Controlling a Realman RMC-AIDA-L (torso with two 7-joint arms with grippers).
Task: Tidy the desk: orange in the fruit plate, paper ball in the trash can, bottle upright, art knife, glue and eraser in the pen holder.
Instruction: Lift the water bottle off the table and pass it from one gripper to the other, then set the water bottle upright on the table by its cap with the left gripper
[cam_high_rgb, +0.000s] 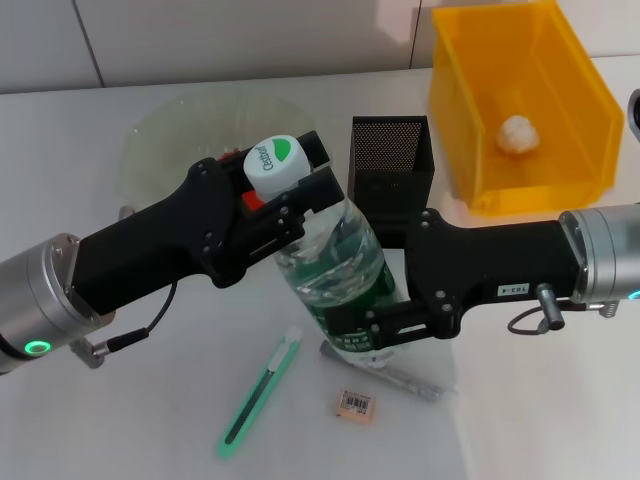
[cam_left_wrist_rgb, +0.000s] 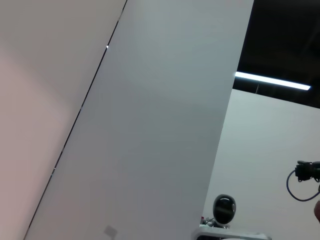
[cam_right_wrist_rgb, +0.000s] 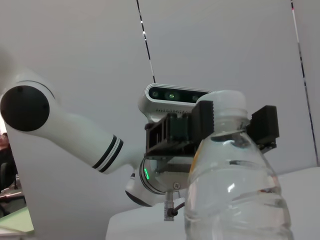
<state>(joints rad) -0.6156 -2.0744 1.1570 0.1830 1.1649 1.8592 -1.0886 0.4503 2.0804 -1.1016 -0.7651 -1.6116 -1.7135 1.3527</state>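
Bottle (cam_high_rgb: 335, 270) fronting pen holder (cam_high_rgb: 390, 170), not touching

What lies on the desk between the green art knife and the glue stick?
In the head view, only the eraser lies between the art knife and the glue stick, touching neither.

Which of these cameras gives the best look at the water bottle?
The head view: it shows the bottle from white cap to green label, with the left claw at its neck and the right claw low on its body. The right wrist view shows only its clear upper half. The left wrist view misses it.
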